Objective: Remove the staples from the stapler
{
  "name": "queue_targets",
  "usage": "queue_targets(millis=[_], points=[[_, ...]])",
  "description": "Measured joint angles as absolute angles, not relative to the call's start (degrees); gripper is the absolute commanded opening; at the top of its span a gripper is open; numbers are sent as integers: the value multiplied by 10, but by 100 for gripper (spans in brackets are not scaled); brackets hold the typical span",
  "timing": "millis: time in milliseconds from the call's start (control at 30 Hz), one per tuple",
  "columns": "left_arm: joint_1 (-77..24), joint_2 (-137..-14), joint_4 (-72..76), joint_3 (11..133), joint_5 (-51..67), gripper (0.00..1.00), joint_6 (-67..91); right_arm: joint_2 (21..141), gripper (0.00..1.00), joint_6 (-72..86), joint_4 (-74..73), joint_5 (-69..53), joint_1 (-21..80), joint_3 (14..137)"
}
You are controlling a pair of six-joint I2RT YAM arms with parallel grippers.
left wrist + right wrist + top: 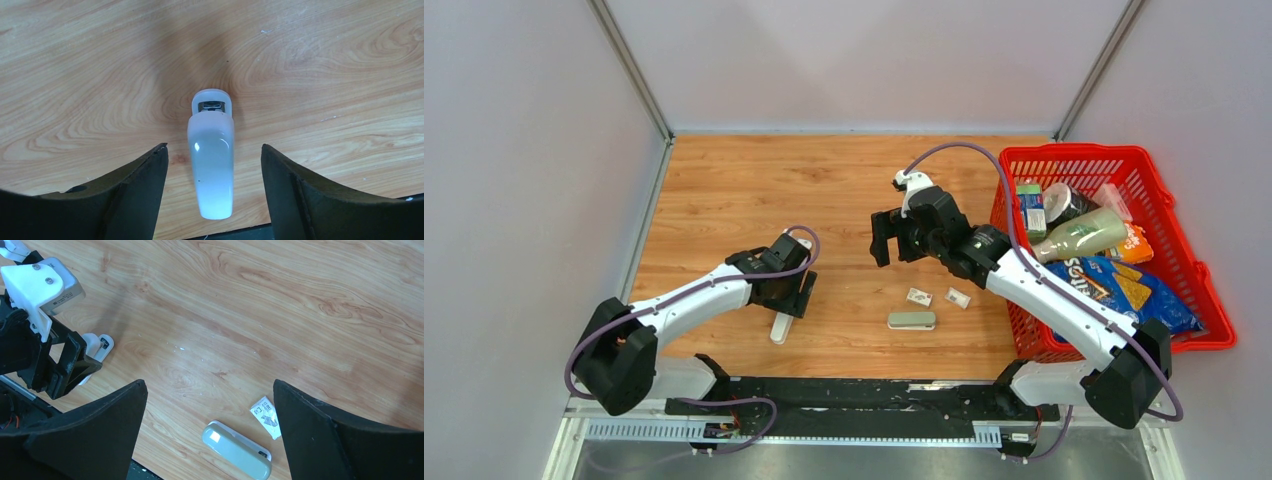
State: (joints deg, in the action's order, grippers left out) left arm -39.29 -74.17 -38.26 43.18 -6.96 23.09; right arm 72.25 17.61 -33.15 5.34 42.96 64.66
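Note:
A white stapler [781, 326] lies on the wooden table, its metal mouth pointing away in the left wrist view [211, 160]. My left gripper [792, 298] is open and straddles it just above [212, 147], with a gap on both sides. A grey-green stapler [911, 320] lies shut near the front middle and shows in the right wrist view [237, 450]. My right gripper [891, 247] is open and empty, held above the table beyond it [210, 385]. No loose staples are visible.
Two small white printed boxes [919, 297] [958, 298] lie just behind the grey-green stapler; one shows in the right wrist view [265, 415]. A red basket [1114, 150] with a chip bag, a bottle and cans stands at the right.

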Motion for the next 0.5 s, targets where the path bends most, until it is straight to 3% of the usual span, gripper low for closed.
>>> queue_targets(millis=[267, 433, 500], points=[[-393, -754, -378, 432, -69, 54, 223, 723, 100, 174, -331, 48, 429, 647], [-393, -760, -377, 432, -69, 50, 220, 723, 100, 173, -331, 44, 429, 647], [-394, -761, -375, 432, -70, 41, 219, 723, 100, 173, -331, 44, 429, 647]])
